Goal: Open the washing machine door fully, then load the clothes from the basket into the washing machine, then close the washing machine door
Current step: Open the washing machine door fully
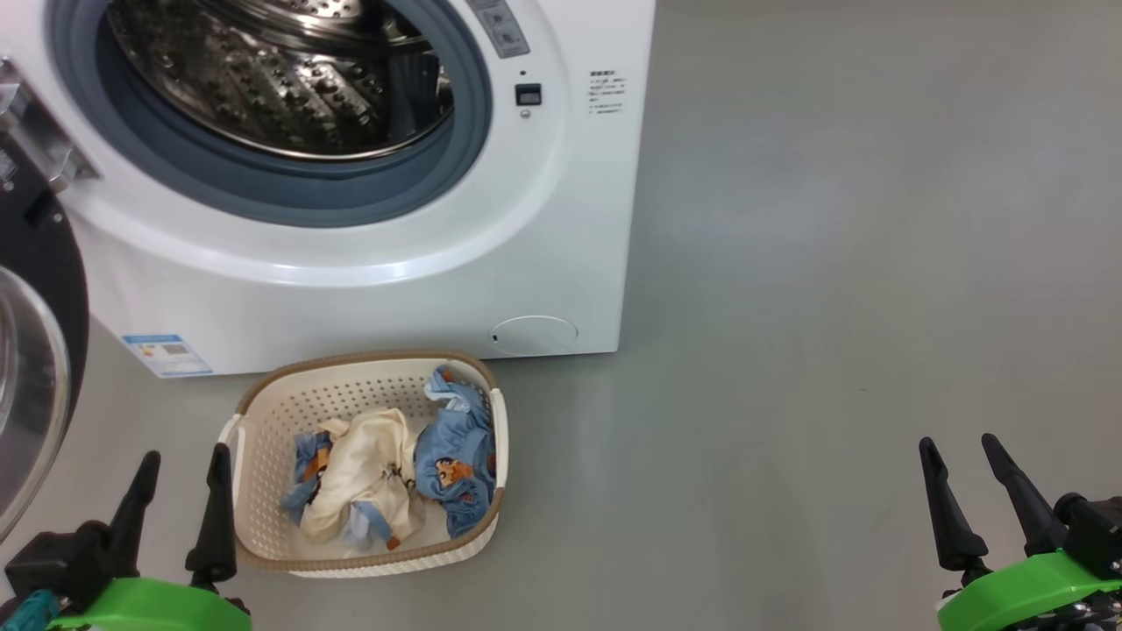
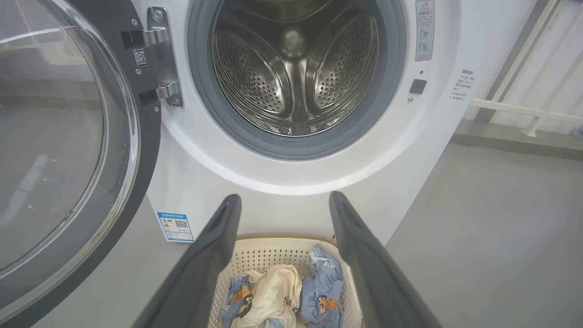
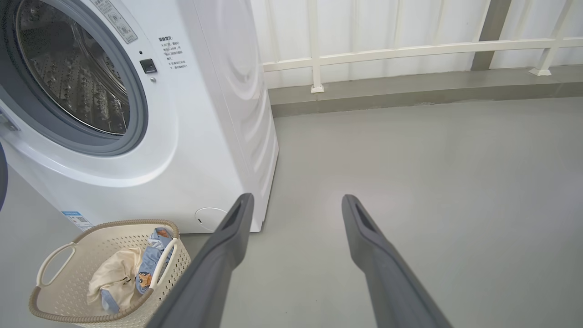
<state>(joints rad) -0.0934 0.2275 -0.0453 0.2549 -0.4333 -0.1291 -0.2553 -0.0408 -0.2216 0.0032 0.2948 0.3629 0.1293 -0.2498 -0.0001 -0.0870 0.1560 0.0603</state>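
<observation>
The white washing machine (image 1: 368, 289) (image 2: 428, 150) (image 3: 209, 136) stands with its round black door (image 1: 35, 289) (image 2: 68, 150) swung wide open to the left, baring the steel drum (image 1: 280, 79) (image 2: 296, 68). On the floor in front sits the cream basket (image 1: 272, 412) (image 2: 273, 250) (image 3: 63, 278), holding a cream-yellow garment (image 1: 364, 464) (image 2: 273, 291) and light blue bear-print clothes (image 1: 456, 456) (image 2: 323, 291) (image 3: 148, 264). My left gripper (image 1: 182, 459) (image 2: 284, 200) hovers open just left of the basket. My right gripper (image 1: 959, 443) (image 3: 296, 200) is open over bare floor far to the right.
Grey floor (image 1: 833, 307) spreads to the right of the machine. In the right wrist view a white railing (image 3: 410, 50) and a low kerb (image 3: 410, 91) run along the back wall.
</observation>
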